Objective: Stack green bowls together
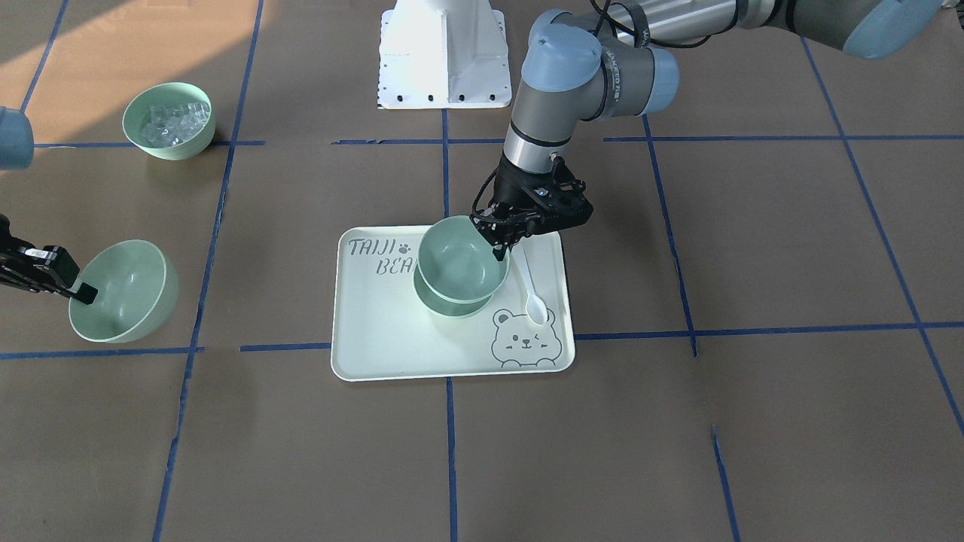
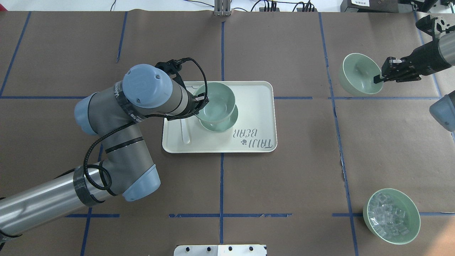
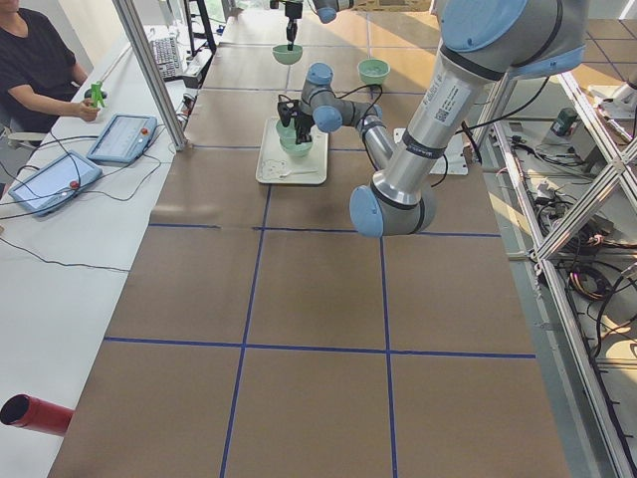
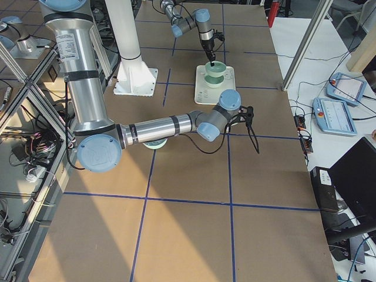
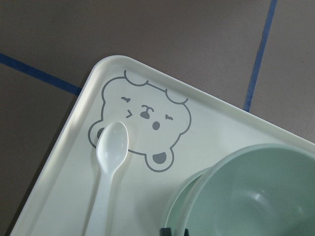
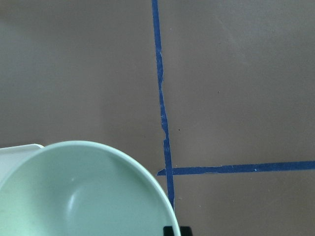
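Brown-paper table (image 1: 678, 421) gridded with blue tape carries a pale, rounded-rectangle bear-print tray (image 1: 376, 339). On the tray sits the smooth, round, mint lower green bowl (image 1: 444, 307), with the glossy upper green bowl (image 1: 456, 263) nested in it at a tilt, its rim pinched by the left gripper (image 1: 499, 245). Well apart, the third green bowl (image 1: 120, 293) is tipped sideways with its rim clamped by the right gripper (image 1: 81, 293). A like bowl of clear cubes (image 1: 169, 120) stands alone, and a slim white plastic spoon (image 1: 531, 293) lies on the tray just beside the stack.
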`<action>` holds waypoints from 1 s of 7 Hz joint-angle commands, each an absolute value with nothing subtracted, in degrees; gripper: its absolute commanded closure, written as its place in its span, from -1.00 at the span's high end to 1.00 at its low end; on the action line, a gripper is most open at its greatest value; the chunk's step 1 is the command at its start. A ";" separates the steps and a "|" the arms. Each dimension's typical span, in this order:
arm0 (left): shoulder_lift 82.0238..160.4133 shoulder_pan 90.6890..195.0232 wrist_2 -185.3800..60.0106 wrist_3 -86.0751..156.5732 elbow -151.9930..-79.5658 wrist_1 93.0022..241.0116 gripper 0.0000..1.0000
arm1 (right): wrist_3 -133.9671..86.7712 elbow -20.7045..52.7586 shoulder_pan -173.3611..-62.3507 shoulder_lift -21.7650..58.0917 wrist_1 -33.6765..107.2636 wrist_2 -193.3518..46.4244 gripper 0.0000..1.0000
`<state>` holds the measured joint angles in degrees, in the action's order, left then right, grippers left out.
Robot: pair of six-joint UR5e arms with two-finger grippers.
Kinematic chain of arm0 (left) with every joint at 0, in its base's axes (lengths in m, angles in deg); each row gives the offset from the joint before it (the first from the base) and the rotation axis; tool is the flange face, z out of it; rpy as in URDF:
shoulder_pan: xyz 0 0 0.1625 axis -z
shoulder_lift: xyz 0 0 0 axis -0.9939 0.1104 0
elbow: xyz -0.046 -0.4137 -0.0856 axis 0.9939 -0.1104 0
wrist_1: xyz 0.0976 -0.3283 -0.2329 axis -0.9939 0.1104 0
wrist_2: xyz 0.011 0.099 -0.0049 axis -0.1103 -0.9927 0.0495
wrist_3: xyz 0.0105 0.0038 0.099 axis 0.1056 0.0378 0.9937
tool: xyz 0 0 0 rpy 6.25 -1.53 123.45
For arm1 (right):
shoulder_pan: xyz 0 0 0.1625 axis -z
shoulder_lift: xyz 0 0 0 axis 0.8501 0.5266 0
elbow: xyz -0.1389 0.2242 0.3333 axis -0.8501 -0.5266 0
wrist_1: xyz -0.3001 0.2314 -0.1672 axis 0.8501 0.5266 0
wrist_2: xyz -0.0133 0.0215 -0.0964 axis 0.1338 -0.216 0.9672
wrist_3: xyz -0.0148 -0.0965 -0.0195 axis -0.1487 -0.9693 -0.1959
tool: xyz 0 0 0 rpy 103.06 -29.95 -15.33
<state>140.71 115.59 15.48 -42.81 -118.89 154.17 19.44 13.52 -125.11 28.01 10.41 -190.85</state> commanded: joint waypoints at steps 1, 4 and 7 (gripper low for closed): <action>141.44 114.95 13.96 -42.75 -117.54 154.35 -0.92 | 19.49 13.47 -125.11 28.07 10.41 -190.80 -1.00; 140.82 115.04 14.04 -42.04 -118.32 154.53 1.00 | 19.49 13.56 -124.93 27.98 10.41 -190.89 -1.00; 140.74 119.31 18.84 -31.63 -122.53 149.81 1.00 | 22.80 13.65 -122.14 23.61 10.50 -190.63 -1.00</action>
<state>140.75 116.65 15.78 -36.72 -120.96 152.54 20.34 13.59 -123.76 25.78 10.49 -190.83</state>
